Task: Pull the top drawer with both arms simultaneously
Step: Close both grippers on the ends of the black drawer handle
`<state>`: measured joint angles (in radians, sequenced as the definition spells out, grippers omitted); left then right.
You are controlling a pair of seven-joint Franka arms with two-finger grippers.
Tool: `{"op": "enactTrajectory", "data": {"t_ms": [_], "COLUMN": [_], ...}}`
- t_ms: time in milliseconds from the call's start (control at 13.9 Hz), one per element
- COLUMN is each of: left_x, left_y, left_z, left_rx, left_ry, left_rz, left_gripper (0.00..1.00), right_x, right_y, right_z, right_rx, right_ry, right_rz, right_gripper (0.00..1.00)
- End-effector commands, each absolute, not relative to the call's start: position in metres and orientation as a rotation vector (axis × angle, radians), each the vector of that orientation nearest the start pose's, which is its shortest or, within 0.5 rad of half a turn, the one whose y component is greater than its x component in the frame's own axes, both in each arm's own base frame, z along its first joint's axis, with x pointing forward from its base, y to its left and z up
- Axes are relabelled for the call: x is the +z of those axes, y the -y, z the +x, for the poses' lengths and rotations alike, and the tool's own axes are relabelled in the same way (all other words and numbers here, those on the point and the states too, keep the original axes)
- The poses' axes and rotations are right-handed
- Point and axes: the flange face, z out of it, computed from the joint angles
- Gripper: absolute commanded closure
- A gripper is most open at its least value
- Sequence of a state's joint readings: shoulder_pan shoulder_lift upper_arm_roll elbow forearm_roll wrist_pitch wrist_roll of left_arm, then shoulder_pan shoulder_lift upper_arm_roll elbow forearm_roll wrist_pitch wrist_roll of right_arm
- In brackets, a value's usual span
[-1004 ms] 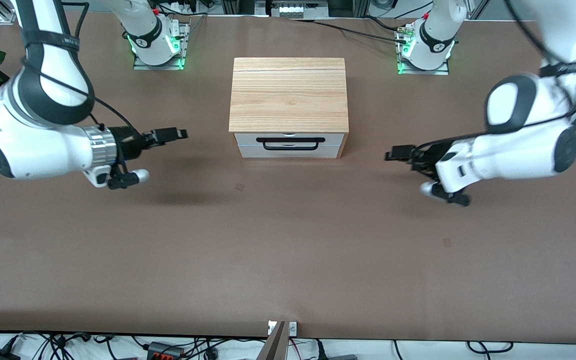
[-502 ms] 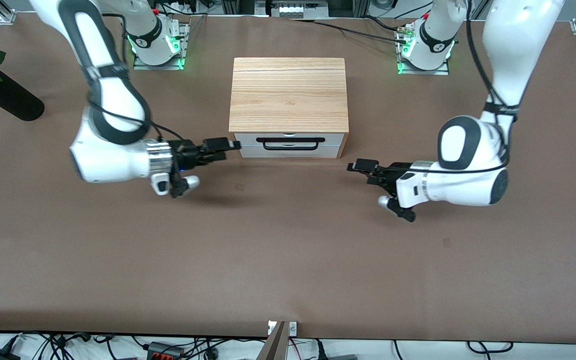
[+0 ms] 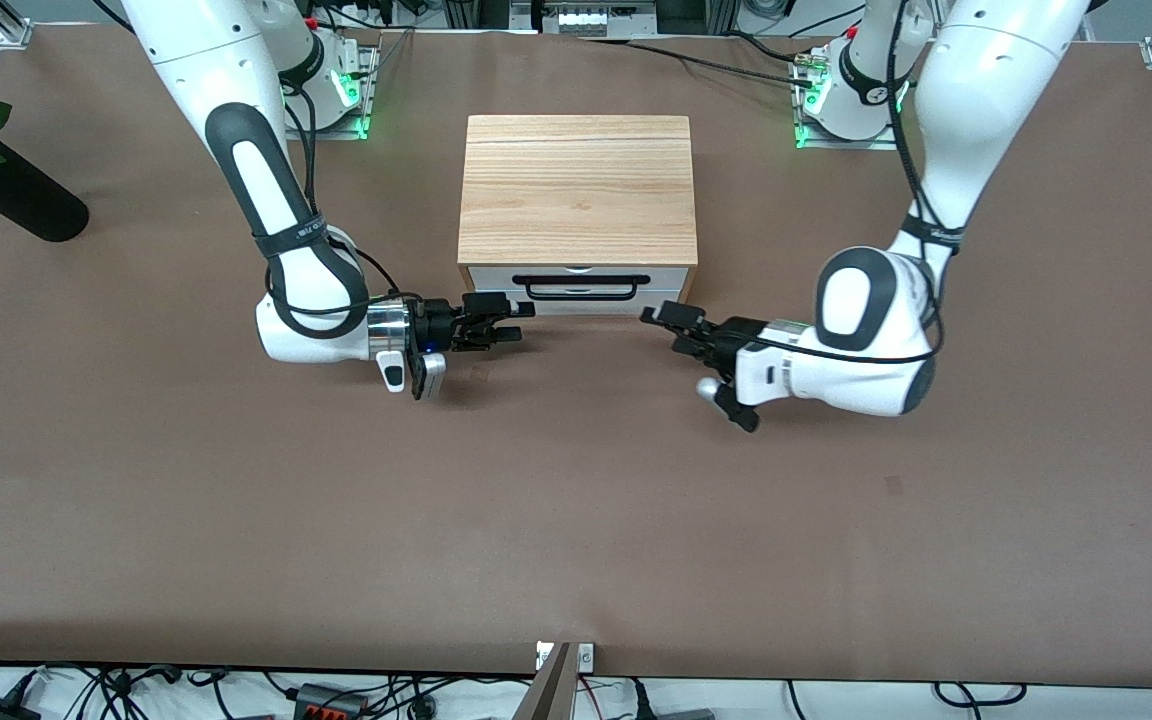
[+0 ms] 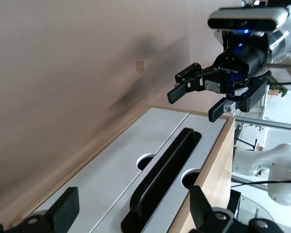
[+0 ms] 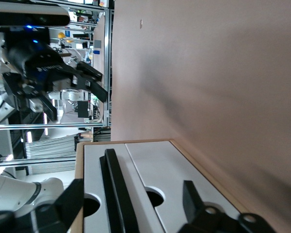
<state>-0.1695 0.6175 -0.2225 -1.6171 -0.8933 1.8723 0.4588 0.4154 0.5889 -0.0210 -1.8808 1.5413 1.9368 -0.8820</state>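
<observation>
The top drawer (image 3: 496, 277) is closed in the light wood cabinet (image 3: 576, 190); its long black handle (image 3: 581, 290) crosses the white front. My right gripper (image 3: 508, 320) is open, low in front of the cabinet at the handle's right-arm end, not touching it. My left gripper (image 3: 664, 325) is open in front of the handle's left-arm end, also apart from it. In the left wrist view my open gripper (image 4: 133, 211) faces the handle (image 4: 165, 179) and top drawer (image 4: 211, 141). In the right wrist view my open gripper (image 5: 131, 204) faces the handle (image 5: 116, 194).
A second white drawer front (image 3: 576, 305) sits below the top drawer. A black vase with a red rose (image 3: 11, 195) lies at the right arm's end of the table. Cables and power strips run along the table's near edge.
Both arms have swung in from the table's ends toward the cabinet front. Both grippers now sit close to the handle's two ends, still open.
</observation>
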Motion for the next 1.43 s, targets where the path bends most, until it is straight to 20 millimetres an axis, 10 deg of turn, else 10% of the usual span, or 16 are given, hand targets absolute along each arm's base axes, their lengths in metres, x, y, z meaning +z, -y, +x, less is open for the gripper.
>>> {"op": "enactTrajectory", "data": {"t_ms": [0,717,1363], "left_x": [0.257,0.229,0.199], "left_y": [0.301,0.313,0.275], "left_z": [0.596,0.560,0.532], "left_rx": [-0.388,-0.456,-0.303], "left_ry": [0.417,0.406,0.259], "left_rz": [2.106,2.029,1.794], "left_gripper": [0.00,0.06,0.12], "right_x": [0.201,0.175,0.171], "right_y": [-0.318,-0.318,-0.314], "right_z": [0.521,0.493,0.496], "right_rx": [0.092,0.193,0.186], "right_ry": [0.143,0.094,0.091], "right_rz": [-1.772,-1.678,-1.675], "right_gripper": [0.17,0.46,0.71]}}
